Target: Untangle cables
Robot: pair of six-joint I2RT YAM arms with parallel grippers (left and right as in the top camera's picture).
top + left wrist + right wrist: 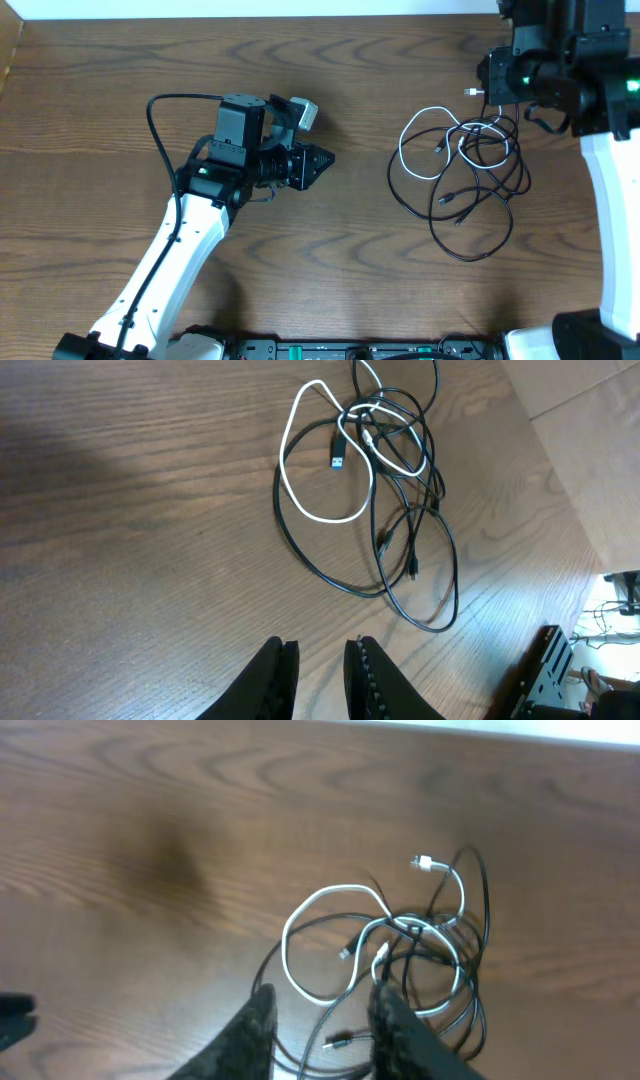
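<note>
Left gripper (pixel 320 650) sits mid-table, fingers a sliver apart, gripping nothing; well to its right the cables (pixel 470 150), black loops plus 1 white cable (pixel 290 935), lie tangled on the table (pixel 100 80); right gripper (pixel 320 1005) hovers over them, jaws parted, empty

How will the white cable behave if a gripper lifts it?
Probably floppy: the white cable lies in loose curved loops. Likely light, as it looks thin. It crosses the black cables, so lifting it may drag them along.
</note>
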